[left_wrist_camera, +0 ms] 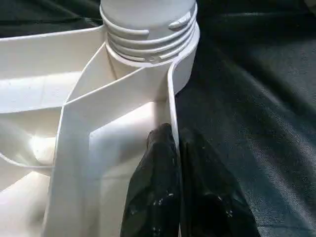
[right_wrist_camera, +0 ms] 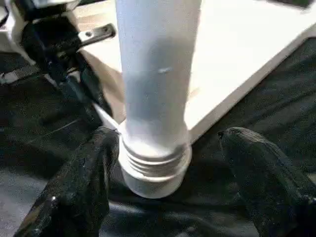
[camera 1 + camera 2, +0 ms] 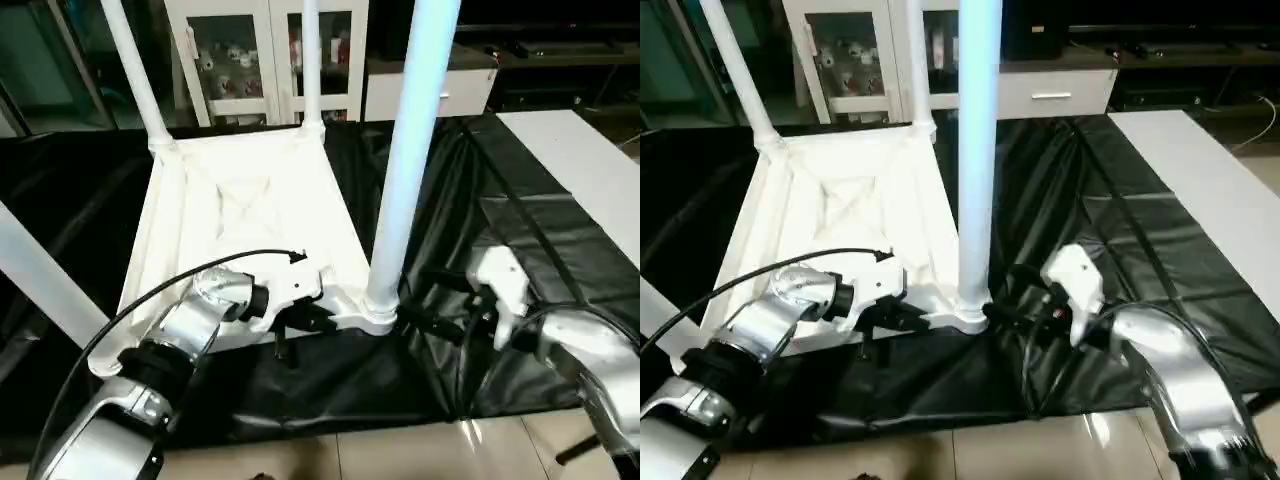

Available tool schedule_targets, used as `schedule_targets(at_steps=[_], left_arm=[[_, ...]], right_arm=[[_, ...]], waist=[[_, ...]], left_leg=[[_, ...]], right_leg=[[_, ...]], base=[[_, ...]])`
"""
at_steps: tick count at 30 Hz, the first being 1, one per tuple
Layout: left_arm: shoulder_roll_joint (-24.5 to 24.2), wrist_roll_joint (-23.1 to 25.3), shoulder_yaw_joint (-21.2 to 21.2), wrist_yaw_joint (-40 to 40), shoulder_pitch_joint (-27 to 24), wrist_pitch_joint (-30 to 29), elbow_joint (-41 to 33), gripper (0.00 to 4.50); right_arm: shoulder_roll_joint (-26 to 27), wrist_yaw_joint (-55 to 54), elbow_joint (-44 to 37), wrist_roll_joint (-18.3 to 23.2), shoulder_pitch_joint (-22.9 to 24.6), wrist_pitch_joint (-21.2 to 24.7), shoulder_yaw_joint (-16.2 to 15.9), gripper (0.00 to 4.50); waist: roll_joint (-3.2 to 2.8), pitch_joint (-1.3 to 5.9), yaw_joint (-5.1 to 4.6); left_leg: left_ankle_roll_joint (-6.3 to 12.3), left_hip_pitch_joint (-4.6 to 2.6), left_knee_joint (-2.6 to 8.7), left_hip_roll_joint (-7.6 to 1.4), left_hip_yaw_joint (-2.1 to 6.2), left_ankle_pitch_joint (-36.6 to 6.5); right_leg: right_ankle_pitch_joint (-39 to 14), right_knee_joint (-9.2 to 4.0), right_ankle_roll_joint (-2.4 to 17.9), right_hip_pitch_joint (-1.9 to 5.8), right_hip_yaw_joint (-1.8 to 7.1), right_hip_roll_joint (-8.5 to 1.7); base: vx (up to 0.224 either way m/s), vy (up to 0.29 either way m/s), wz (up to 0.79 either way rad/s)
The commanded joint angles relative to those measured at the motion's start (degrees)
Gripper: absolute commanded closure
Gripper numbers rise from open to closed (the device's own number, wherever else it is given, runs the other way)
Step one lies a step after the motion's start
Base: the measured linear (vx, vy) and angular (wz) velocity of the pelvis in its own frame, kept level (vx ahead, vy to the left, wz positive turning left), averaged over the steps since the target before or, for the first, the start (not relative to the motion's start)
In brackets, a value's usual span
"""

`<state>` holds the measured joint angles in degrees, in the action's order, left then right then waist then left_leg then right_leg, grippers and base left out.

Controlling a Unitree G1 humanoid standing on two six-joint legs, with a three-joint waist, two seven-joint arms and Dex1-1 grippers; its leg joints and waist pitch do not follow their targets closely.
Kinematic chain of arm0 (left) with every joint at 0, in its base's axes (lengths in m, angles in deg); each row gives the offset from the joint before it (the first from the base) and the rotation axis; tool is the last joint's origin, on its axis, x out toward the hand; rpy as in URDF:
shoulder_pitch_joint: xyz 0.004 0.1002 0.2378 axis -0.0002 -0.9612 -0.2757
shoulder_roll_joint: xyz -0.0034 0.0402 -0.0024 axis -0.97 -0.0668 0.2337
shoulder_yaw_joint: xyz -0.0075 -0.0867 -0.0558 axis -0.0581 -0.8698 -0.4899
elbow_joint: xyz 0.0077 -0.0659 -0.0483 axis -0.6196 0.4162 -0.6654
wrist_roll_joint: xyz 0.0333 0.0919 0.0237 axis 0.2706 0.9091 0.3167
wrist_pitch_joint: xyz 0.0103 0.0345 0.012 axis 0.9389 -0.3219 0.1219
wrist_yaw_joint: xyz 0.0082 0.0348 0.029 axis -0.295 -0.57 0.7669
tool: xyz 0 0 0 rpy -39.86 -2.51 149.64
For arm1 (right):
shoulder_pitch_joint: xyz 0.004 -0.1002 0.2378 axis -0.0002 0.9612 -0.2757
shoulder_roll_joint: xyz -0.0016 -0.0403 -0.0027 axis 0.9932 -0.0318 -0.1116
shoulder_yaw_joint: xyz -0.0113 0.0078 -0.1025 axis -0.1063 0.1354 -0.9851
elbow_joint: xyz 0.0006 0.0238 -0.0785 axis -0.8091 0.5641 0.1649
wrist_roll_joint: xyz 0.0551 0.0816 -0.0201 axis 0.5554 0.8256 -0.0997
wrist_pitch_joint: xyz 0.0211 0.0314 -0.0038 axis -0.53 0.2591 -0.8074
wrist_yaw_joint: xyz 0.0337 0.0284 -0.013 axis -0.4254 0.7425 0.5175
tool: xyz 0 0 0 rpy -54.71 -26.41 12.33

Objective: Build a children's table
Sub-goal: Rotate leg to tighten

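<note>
White tabletop (image 3: 250, 210) upside down, legs (image 3: 410, 150) upright

A wrinkled black plastic sheet (image 3: 520, 250) covers the table. Beyond its far edge stands a white cabinet with 2 glass doors (image 3: 265, 55); a white drawer unit (image 3: 1055, 92) stands beside it.

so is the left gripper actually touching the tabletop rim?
Touching. In the left wrist view the left gripper has its two black fingers closed on the thin near rim of the tabletop, beside the corner socket holding the leg.
</note>
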<state>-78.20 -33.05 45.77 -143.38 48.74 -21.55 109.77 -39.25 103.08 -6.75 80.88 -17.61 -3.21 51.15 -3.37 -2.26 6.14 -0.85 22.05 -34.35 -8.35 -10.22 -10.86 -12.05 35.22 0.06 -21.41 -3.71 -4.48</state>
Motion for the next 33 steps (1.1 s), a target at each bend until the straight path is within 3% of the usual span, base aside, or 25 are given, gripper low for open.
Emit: schedule_targets(at_steps=[1, 4, 6, 9, 15, 33], left_arm=[[-0.55, 1.26, 2.95, -3.66, -1.52, -0.03, 0.61, 4.5], [-0.49, 1.57, 3.73, -4.25, -1.44, 0.11, 0.05, 4.5], [-0.48, 1.64, 3.93, -4.29, -1.36, 0.33, 0.13, 4.5], [-0.49, 1.66, 4.06, -4.44, -1.29, 0.48, 0.2, 4.5], [-0.55, 1.91, 4.09, -4.5, -1.0, 1.21, 0.74, 4.5], [-1.2, 2.53, 4.31, -5.4, -0.68, 1.02, 1.27, 4.5]], right_arm=[[0.13, 3.17, 2.12, -0.53, -1.73, -1.03, -1.16, 0.52], [0.27, 5.62, 5.19, -1.31, -3.88, -2.23, -2.48, 0.26], [0.45, 5.5, 6.59, -1.97, -4.76, -3.28, -2.86, 0.11], [0.73, 5.21, 7.91, -2.59, -5.61, -4.11, -3.2, 0.06], [2.17, 6.95, 12.79, -3.86, -8.51, -5.32, -5.33, 0.03], [5.44, 11.12, 20.16, -4.39, -11.21, -8.83, -6.57, 1.66]], waist=[[2.05, 3.21, 0.15], [1.58, 3.16, 0.52], [1.86, 3.05, 0.68], [1.82, 3.03, 0.75], [2.0, 3.1, 0.66], [1.87, 3.08, 0.96]], left_leg=[[5.34, -0.97, 4.14, -5.49, 1.97, -9.09], [5.36, -1.11, 4.11, -5.57, 1.96, -9.36], [4.54, -1.28, 4.29, -5.67, 1.89, -10.42], [3.67, -1.35, 4.44, -5.68, 1.93, -11.12], [3.36, -1.3, 4.41, -5.59, 1.85, -11.18], [2.88, -1.3, 4.68, -5.8, 1.94, -12.37]], right_leg=[[-5.4, -4.03, 14.84, 1.82, 3.0, -5.82], [-6.72, -3.99, 14.98, 1.56, 2.96, -5.81], [-8.14, -4.11, 14.65, 1.42, 3.05, -5.8], [-8.65, -4.17, 14.43, 1.4, 3.1, -5.87], [-6.35, -3.96, 15.2, 1.54, 3.09, -5.87], [-7.25, -3.93, 15.3, 1.54, 3.04, -5.87]], base=[[0.0, 0.0, 0.0], [0.0, 0.0, 0.0], [0.0, 0.0, 0.0], [0.0, 0.0, 0.0], [0.0, 0.0, 0.0], [0.0, 0.0, 0.0]])
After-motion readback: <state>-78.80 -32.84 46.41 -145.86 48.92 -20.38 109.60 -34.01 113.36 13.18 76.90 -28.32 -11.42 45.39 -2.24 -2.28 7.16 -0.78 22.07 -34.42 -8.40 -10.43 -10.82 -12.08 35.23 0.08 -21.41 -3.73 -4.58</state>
